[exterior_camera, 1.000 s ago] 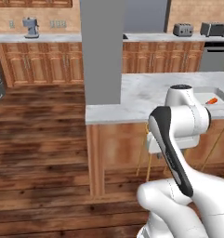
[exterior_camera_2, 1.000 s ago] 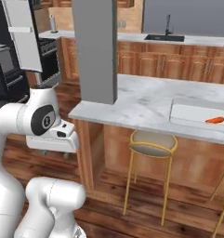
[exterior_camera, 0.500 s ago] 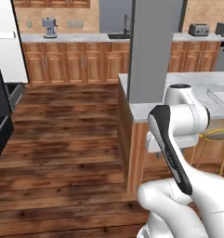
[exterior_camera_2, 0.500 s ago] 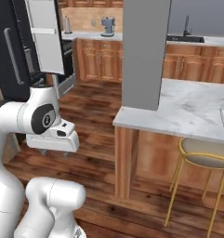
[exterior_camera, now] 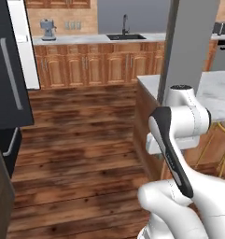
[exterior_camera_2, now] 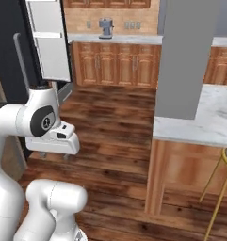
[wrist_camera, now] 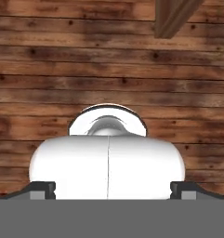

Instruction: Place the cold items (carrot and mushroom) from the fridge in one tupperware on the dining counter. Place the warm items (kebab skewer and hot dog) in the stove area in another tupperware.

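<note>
Both base views look forward and down from behind the arm, one from its left, one from its right. They share the wood floor [exterior_camera: 86, 140], the grey pillar [exterior_camera_2: 185, 56], the marbled desk [exterior_camera_2: 204, 122] and the far cabinets [exterior_camera: 86, 70]. The hand view looks straight down, close above the floor beneath the tool.

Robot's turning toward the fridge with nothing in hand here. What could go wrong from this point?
1. The fridge door stands open into the walkway; the base or arm could clip it while closing in.
2. The dining counter corner and grey pillar sit close by; a wide swing might strike them.
3. The pincer points at the wood floor, open, so it must be raised before reaching shelves.
</note>
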Tool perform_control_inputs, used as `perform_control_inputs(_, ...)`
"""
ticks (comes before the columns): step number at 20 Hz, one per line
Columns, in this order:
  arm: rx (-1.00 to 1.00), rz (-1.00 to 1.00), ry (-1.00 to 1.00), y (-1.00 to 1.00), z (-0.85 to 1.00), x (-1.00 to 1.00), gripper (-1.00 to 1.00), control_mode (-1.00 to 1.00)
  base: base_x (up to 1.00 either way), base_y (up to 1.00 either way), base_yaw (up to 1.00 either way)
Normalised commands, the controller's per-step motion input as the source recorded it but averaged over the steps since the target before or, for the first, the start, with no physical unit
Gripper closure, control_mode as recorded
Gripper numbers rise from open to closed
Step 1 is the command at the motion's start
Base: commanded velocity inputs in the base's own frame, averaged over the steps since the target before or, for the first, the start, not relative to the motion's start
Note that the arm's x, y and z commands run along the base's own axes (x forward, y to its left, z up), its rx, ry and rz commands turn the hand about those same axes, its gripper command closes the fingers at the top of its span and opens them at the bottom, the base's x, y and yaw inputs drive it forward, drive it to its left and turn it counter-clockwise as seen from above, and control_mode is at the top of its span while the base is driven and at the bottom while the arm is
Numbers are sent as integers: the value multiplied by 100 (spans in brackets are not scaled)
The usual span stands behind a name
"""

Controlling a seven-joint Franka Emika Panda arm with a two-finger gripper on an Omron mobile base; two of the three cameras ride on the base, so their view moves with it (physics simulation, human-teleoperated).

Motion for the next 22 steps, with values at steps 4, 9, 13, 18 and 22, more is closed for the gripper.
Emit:
perform_control_inputs(4,0,0,0,0,0,0,-100,100,97,49,-18)
perform_control_inputs(9,0,0,0,0,0,0,-100,100,100,22,0)
perform_control_inputs(13,0,0,0,0,0,0,-100,100,100,0,1)
perform_control_inputs(18,0,0,0,0,0,0,-100,100,100,0,6)
perform_control_inputs(22,0,0,0,0,0,0,-100,100,99,1,19)
